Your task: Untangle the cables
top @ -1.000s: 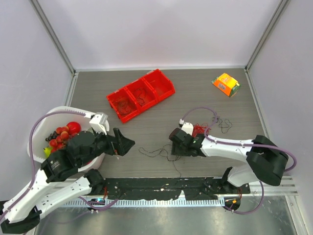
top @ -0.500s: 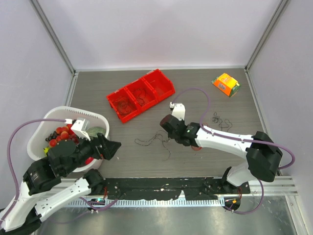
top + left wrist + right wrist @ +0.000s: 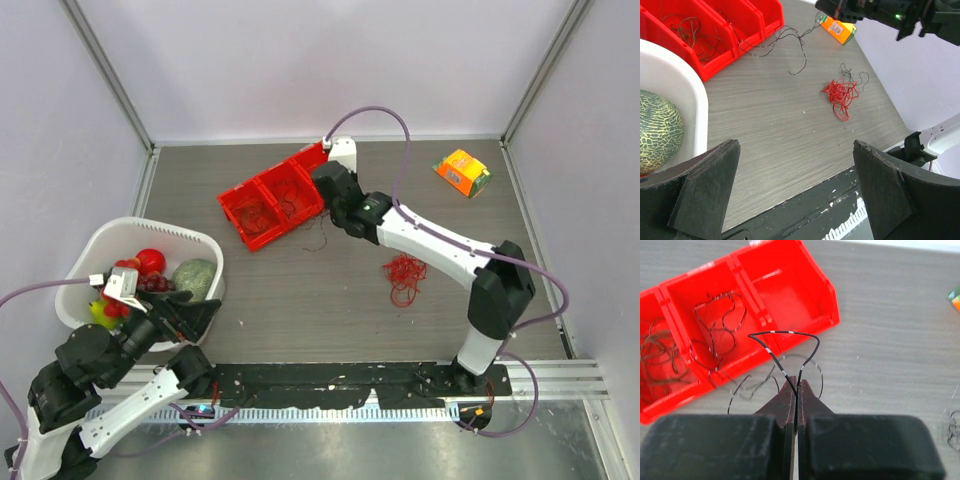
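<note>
Beside red bin point(image 3: 810, 330) | right pincer point(image 3: 796, 385) clamps dark cable point(image 3: 785, 332) | left pincer point(image 3: 795, 150) wide, empty

The dark cable point(image 3: 785, 332) disappears between the fingers point(image 3: 812, 407); the red bin point(image 3: 790, 300) is cut off left.

Red 3-compartment bin point(image 3: 270, 232) far centre on grey table point(image 3: 300, 300). Orange box point(image 3: 462, 172) far right. White basket point(image 3: 120, 228) near left: netted melon point(image 3: 194, 278), red fruit point(image 3: 150, 261), dark grapes point(image 3: 158, 284).

Red cable clump point(image 3: 841, 95) near dark cable point(image 3: 790, 36)
</note>
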Controlling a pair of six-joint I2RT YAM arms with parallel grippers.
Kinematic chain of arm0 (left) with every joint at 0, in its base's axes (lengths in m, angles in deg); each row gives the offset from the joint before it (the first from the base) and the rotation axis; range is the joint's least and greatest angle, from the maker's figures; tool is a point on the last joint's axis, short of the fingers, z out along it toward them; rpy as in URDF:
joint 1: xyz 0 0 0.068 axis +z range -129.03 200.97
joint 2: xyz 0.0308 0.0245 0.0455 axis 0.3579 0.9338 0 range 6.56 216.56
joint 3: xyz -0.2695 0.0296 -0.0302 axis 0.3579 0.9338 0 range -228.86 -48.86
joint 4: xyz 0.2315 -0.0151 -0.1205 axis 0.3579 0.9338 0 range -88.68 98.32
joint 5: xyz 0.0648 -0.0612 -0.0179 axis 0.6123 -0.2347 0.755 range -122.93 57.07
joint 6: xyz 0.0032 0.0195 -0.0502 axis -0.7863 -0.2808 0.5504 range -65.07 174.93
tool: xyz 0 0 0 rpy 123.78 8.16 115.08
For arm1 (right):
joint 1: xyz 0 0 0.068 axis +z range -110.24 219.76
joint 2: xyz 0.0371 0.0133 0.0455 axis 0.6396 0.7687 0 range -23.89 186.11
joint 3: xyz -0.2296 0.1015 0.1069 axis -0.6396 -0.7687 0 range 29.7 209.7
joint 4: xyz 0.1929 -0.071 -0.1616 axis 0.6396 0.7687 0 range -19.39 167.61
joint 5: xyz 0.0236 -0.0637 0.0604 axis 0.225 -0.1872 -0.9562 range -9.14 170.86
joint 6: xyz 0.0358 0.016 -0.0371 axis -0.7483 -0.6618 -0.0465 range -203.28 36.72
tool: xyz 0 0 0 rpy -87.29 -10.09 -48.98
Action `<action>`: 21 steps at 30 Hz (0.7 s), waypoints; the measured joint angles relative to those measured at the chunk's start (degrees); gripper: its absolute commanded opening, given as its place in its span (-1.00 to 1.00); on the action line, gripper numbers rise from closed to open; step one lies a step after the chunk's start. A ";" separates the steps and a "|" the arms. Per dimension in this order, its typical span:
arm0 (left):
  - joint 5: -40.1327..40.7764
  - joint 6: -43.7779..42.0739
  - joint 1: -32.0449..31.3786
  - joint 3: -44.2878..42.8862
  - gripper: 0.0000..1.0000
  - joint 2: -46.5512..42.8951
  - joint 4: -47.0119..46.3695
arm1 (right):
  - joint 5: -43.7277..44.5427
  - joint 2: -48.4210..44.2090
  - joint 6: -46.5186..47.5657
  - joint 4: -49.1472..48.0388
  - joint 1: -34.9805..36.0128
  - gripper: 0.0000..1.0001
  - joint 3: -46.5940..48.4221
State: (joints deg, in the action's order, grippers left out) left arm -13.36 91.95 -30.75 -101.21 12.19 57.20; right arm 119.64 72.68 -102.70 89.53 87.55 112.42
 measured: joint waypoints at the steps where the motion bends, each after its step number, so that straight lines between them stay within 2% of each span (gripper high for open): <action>1: 0.26 0.02 0.00 0.13 0.99 -1.01 0.02 | 0.33 1.70 1.27 -0.42 -0.15 -0.99 2.12; 11: 0.57 0.24 0.00 0.22 0.99 -0.52 -0.02 | 3.56 19.17 12.79 -5.51 -0.96 -0.99 19.80; 21: 0.61 0.26 0.00 0.22 0.99 0.96 0.09 | 0.48 32.65 14.58 -11.98 -2.40 -0.99 31.95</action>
State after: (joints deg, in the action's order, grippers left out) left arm -12.75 92.21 -30.75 -101.00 13.15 57.28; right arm 120.13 105.34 -88.12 77.55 85.15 144.37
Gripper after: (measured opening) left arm 0.994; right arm 0.036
